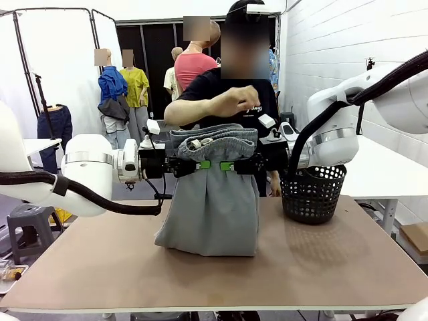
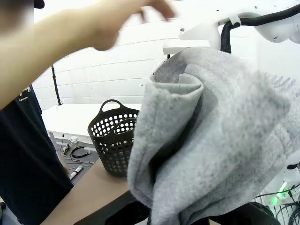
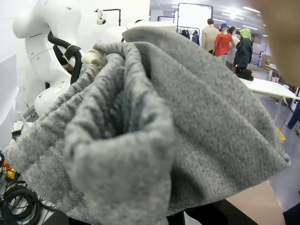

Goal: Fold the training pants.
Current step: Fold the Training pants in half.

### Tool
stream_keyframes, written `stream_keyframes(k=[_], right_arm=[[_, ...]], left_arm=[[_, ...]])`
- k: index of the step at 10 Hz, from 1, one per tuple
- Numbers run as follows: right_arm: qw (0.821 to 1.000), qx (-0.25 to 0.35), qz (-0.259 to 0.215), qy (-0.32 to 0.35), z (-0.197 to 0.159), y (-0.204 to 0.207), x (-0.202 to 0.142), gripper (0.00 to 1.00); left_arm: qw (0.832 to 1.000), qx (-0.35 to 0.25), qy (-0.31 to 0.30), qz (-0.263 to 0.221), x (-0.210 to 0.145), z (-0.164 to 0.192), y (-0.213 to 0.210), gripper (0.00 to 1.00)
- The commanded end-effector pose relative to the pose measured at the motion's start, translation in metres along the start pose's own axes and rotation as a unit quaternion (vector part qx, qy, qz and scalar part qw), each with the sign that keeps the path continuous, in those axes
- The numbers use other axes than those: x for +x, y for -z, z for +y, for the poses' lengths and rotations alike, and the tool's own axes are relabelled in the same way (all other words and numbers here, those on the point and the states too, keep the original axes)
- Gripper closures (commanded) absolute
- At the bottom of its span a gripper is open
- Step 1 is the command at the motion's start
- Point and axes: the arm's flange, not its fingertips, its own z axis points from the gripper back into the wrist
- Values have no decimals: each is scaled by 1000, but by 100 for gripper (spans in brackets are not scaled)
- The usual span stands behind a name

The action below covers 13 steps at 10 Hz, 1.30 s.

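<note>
Training pants (image 1: 214,200) hang between left gripper (image 1: 200,164) and right gripper (image 1: 229,165), both clamped on them; black basket (image 1: 311,194) at 3 o'clock, person's hand (image 1: 235,100) at 12

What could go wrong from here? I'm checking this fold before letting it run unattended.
Both end effectors, left and right, pinch the training pants close together, so the waistband flops over them and the fold may come out bunched. The lower end hangs smooth but could drag unevenly. The person's hand hovers just above the waistband, and the basket stands near the right arm: either could be bumped.
</note>
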Motion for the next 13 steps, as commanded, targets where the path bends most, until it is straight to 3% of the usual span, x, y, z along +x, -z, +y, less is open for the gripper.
stream_keyframes(k=[1, 13], right_arm=[[1000, 4, -8, 2, 1, 0, 1, 100], [1000, 4, -8, 2, 1, 0, 1, 100]], left_arm=[[1000, 10, 0, -2, 3, -1, 2, 100], [1000, 10, 0, -2, 3, -1, 2, 100]])
